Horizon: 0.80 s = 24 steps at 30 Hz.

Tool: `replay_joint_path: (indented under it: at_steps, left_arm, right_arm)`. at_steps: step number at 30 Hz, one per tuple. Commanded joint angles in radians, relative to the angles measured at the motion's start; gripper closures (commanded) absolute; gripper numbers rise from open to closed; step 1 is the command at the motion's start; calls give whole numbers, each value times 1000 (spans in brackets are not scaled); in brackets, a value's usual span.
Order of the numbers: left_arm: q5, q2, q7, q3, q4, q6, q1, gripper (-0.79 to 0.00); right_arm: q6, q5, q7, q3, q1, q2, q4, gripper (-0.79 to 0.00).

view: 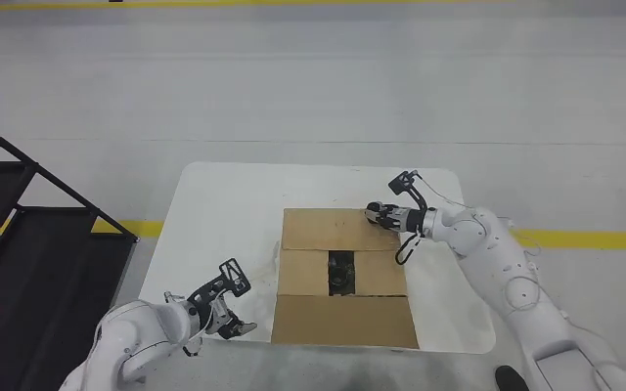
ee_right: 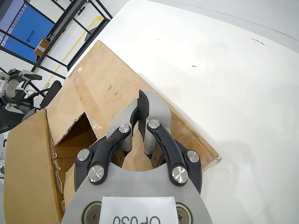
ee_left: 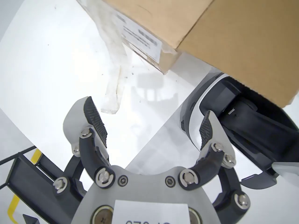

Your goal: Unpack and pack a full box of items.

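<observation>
An opened cardboard box [view: 342, 321] sits on the white table [view: 225, 215], its near long flap spread outward and the far one folded in over the top. Dark items [view: 340, 272] show in the gap between them. My right gripper [view: 372, 213] is at the right end of the far flap [ee_right: 105, 89], and in its wrist view the gripper [ee_right: 141, 101] is shut, with the pads together just over that flap's outer edge. My left gripper [view: 245, 306] stands open at the table's near left edge, beside the box's corner [ee_left: 168, 68], with nothing between its fingers [ee_left: 95, 120].
A strip of clear tape [ee_left: 114, 78] hangs from the box's side down onto the table. A black rack [view: 49, 254] stands on the floor left of the table. Bare tabletop lies left of the box and beyond it.
</observation>
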<state>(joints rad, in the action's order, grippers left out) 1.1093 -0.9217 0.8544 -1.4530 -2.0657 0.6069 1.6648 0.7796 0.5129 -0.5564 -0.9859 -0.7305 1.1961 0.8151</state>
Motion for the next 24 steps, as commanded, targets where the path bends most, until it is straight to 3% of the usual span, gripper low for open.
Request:
replay_joint_path:
  at_steps: [1, 9, 24]
  left_arm:
    - [58, -1, -37, 31, 7, 5, 3, -785]
    - [126, -5, -114, 104, 22, 24, -8, -785]
    - [-46, -8, -177, 66, -20, -44, -27, -785]
  right_arm:
    - [4, -5, -3, 4, 0, 1, -5, 0]
    - [9, -15, -8, 17, 1, 6, -22, 0]
    - [15, -18, 4, 11, -5, 2, -11, 0]
